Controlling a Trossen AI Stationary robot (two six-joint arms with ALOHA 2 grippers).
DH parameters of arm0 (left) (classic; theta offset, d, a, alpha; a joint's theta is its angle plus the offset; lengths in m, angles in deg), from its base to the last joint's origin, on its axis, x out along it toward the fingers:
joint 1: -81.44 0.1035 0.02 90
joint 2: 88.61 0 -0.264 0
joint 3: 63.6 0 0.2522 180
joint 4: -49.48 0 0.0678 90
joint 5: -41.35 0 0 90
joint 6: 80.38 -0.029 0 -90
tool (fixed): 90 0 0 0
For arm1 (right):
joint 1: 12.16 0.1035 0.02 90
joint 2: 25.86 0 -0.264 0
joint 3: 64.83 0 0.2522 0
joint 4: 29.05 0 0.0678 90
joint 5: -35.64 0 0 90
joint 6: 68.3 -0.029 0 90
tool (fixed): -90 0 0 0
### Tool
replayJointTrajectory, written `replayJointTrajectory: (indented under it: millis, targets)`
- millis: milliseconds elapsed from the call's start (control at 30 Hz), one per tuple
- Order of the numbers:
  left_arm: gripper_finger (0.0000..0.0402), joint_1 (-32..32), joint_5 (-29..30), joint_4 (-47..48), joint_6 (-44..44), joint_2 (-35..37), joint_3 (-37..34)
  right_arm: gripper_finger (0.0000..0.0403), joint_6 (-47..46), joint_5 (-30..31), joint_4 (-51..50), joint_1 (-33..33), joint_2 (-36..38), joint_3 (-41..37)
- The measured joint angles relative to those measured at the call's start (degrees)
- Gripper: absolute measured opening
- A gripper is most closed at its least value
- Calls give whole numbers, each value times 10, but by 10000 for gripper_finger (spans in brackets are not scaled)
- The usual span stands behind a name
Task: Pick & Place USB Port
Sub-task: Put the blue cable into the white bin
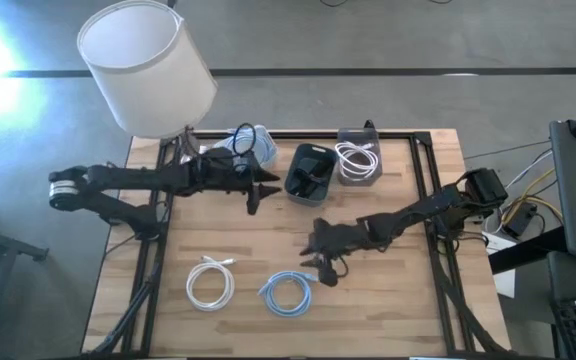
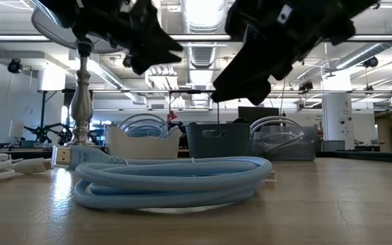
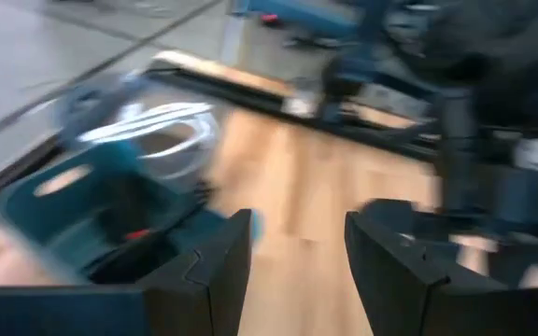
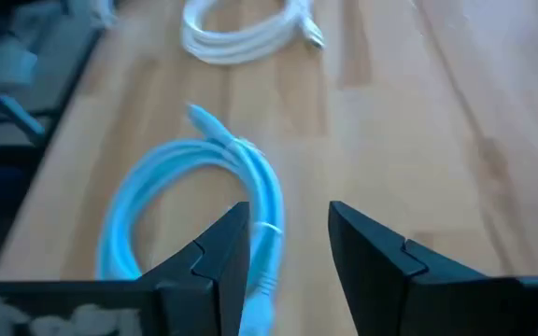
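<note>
The coiled light-blue cable (image 1: 286, 294) lies loose on the wooden desk (image 1: 388, 300), not yet picked. My right pincer (image 1: 325, 272) hangs open just above it, empty. A coiled white cable (image 1: 210, 282) waits to its left. My left pincer (image 1: 260, 190), open and empty, hovers beside the far dark bin (image 1: 309, 170).

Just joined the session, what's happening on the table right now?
The right gripper hangs open just above the coiled blue cable at the front of the table, holding nothing. A white cable lies coiled beside the blue one. The left gripper is open and empty beside the dark bin at the back, where other bins already hold cables.
</note>
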Motion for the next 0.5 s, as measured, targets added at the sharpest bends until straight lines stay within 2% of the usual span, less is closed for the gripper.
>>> replayJointTrajectory:
  millis: [167,333,500]
  targets:
    - [177,-46,-23,5,-26,-2,-4,137,0,49,109,25,0,-45]
    - [177,-89,-5,4,-50,-48,-5,137,-19,59,111,25,-3,-46]
    - [177,-100,27,4,-53,-87,-5,137,-31,55,111,29,-48,-33]
